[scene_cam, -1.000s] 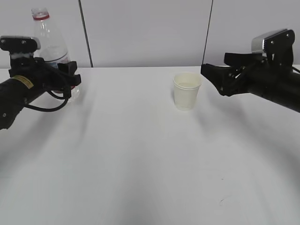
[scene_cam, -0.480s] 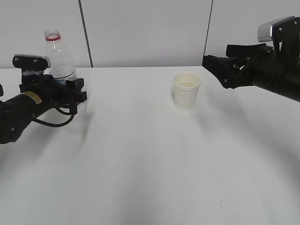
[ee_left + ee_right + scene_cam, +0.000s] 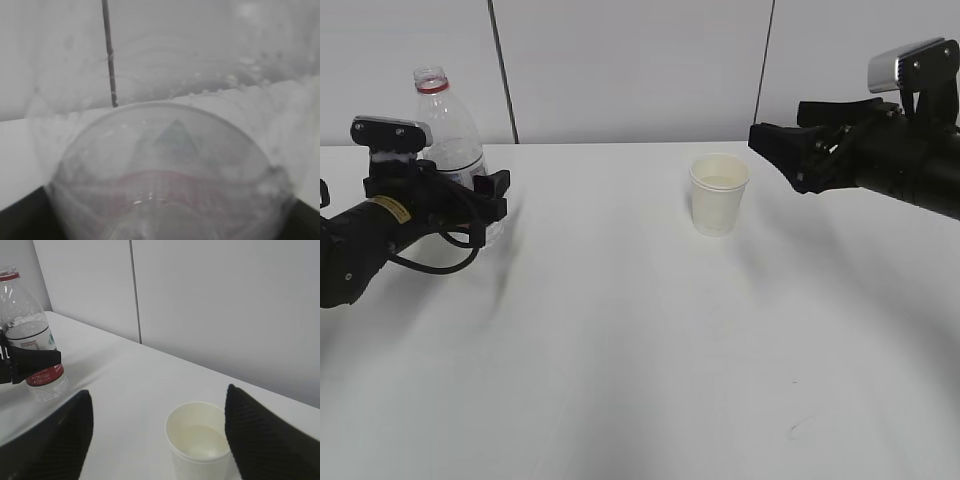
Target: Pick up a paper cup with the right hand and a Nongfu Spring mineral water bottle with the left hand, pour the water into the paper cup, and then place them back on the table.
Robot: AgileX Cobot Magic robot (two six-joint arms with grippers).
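- While the Nongfu Spring mineral water bottle (image 3: 450, 140) stands upright on the table (image 3: 620, 340), we see the left hand (image 3: 485, 200) around its lower body, fingers on either side of the label.
- That hand is opening and letting go of the bottle; the left wrist view shows only the clear bottle (image 3: 170, 170) filling the gap right in front of the hand, with dark finger edges at the lower corners.
- The bottle's neck with its red ring rises well above the left hand.
- The right hand (image 3: 785, 155) hangs above the table, spread wide and holding nothing.
- The paper cup (image 3: 719, 194) stands on the table just ahead of and below the right hand, apart from its fingers (image 3: 260, 435).
- The cup is about half full of water (image 3: 202, 442).
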